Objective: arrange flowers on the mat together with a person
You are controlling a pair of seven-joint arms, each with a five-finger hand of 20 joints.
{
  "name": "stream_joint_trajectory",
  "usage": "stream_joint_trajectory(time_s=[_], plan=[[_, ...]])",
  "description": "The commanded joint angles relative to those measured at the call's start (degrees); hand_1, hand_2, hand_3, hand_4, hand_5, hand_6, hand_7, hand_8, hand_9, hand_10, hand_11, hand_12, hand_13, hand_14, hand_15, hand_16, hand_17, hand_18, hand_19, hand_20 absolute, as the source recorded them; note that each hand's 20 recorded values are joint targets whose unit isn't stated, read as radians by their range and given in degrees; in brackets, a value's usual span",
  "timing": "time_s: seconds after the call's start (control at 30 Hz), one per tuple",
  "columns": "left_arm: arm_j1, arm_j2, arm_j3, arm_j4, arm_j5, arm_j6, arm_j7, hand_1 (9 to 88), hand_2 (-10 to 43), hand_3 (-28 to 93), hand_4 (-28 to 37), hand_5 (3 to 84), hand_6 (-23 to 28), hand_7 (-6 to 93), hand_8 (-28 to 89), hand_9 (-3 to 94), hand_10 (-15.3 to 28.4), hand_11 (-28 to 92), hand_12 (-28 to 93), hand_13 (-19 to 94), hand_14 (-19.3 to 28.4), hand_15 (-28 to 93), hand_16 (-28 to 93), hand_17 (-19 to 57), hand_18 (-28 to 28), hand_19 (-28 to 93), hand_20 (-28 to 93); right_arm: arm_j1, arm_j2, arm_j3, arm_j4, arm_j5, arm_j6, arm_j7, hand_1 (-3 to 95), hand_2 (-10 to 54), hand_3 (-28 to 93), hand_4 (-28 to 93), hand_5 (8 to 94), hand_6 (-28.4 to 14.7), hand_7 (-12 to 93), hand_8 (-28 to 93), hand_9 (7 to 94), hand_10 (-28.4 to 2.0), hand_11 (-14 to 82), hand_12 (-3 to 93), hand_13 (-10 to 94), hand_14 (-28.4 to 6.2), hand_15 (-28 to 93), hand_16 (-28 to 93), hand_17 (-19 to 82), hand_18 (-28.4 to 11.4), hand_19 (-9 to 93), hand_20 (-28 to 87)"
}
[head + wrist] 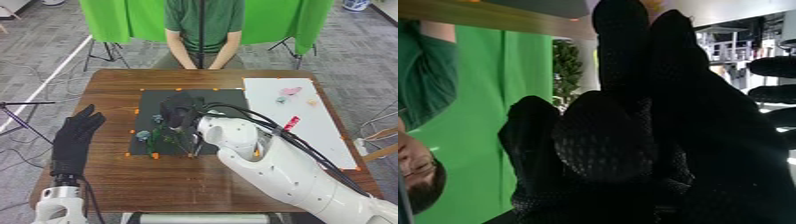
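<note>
My left hand (78, 131) hovers over the table's left side, beside the dark mat (229, 96), with straight fingers. Over the middle of that mat is my right hand (180, 109), covering part of the flowers below. In the right wrist view, the dark glove of my right hand (607, 142) shows no flower with it. A blue-grey flower (143, 135) with green stems (152, 146) lies on the mat's near left, and another bluish flower (158, 118) is close beside the right hand.
On the white sheet (266, 107) at the right lie a pink flower (290, 91), a teal flower (281, 100), a peach flower (312, 102) and a red item (292, 123). My right arm (302, 175) crosses the sheet's near left edge. Orange pieces edge the mat.
</note>
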Motion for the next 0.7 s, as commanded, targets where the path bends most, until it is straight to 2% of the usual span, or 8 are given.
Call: stream_joint_trajectory(time_s=[0.03, 0.1, 0.17, 0.23, 0.47, 0.53, 0.63, 0.7], plan=[[0.3, -0.27, -0.20, 0.27, 0.30, -0.70, -0.45, 19.5, 2.8, 66, -28.3, 43.0, 3.1, 12.8, -6, 43.8, 13.0, 14, 14, 34, 15.5, 11, 2, 4.8, 9.2, 1, 15, -0.2, 0.7, 0.0, -0.5, 1.0, 0.2, 0.0, 56.9, -9.5, 58, -24, 72.7, 5.6, 20, -1, 91.1, -6.7, 7.2, 37.6, 94, 0.3, 58, 33, 57, -15.6, 93, 51], [0.4, -0.23, -0.25, 0.26, 0.36, -0.71, -0.37, 19.4, 2.7, 66, -28.3, 43.0, 3.1, 12.8, -6, 43.8, 13.0, 14, 14, 34, 15.5, 11, 2, 4.8, 9.2, 1, 15, -0.2, 0.8, 0.3, -0.5, 0.8, -0.3, -0.2, 51.9, -9.5, 62, -25, 70.7, 5.4, 19, -3, 88.2, -7.4, 9.6, 32.4, 94, 0.1, 58, 33, 57, -15.8, 93, 51], [0.4, -0.27, -0.31, 0.19, 0.38, -0.78, -0.49, 19.5, 2.7, 66, -28.3, 43.0, 3.1, 12.8, -6, 43.8, 13.1, 14, 14, 34, 15.5, 11, 2, 4.8, 9.2, 1, 15, -0.3, 0.9, 0.4, -0.6, 1.4, -0.3, -0.1, 46.2, -9.5, 68, -26, 68.5, 5.4, 19, -11, 84.8, -8.4, 13.4, 25.9, 94, 0.1, 57, 33, 57, -15.9, 93, 51], [0.4, -0.22, -0.30, 0.21, 0.35, -0.75, -0.59, 19.5, 2.7, 66, -28.3, 42.9, 3.1, 12.8, -6, 43.8, 13.1, 14, 14, 35, 15.5, 11, 2, 4.8, 9.2, 1, 15, -0.4, 1.0, 0.5, -0.7, 1.1, -0.3, 0.0, 42.7, -9.5, 71, -27, 67.7, 5.3, 19, -13, 83.5, -9.1, 16.2, 21.7, 94, -0.1, 56, 33, 57, -15.9, 93, 51], [0.3, -0.25, -0.19, 0.19, 0.39, -0.85, -0.54, 19.5, 2.4, 66, -28.3, 42.9, 3.1, 12.8, -6, 43.7, 13.0, 14, 14, 35, 15.5, 11, 2, 4.8, 9.2, 1, 15, -1.8, 1.1, 3.2, -1.7, 2.0, 0.2, 0.5, 40.8, -9.5, 72, -27, 64.9, 5.2, 18, -13, 82.0, -9.6, 17.2, 18.8, 94, -0.3, 56, 34, 56, -16.2, 93, 51], [0.3, -0.24, -0.14, 0.20, 0.39, -0.99, -0.64, 19.4, 2.4, 66, -28.3, 42.9, 3.1, 12.8, -6, 43.7, 13.0, 14, 14, 35, 15.5, 11, 2, 4.8, 9.2, 1, 15, -3.2, 1.6, 5.6, -3.8, 4.7, 2.2, 1.5, 40.4, -9.5, 71, -27, 63.7, 5.0, 18, -13, 80.9, -9.8, 17.0, 18.7, 93, -0.5, 55, 34, 56, -16.2, 93, 51], [0.2, -0.47, -0.19, 0.21, 0.47, -1.10, -0.38, 19.4, 2.3, 66, -28.3, 42.9, 3.1, 12.8, -6, 43.7, 13.0, 14, 14, 35, 15.5, 11, 2, 4.7, 9.2, 1, 15, -7.1, 3.4, 11.1, -8.6, 9.2, 8.2, 2.8, 39.3, -9.5, 71, -26, 63.0, 4.3, 18, -13, 79.6, -10.3, 17.1, 18.6, 92, -1.4, 54, 33, 54, -16.4, 93, 50], [0.0, -0.47, -0.13, 0.23, 0.48, -1.16, -0.25, 19.4, 2.2, 66, -28.3, 42.9, 3.1, 12.8, -6, 43.7, 13.0, 14, 14, 35, 15.5, 11, 2, 4.7, 9.2, 1, 15, -11.7, 4.9, 16.9, -13.1, 15.1, 11.9, 3.7, 38.7, -9.5, 70, -24, 63.0, 3.8, 18, -12, 78.6, -11.2, 16.9, 18.4, 89, -3.2, 49, 32, 51, -17.0, 91, 44]])
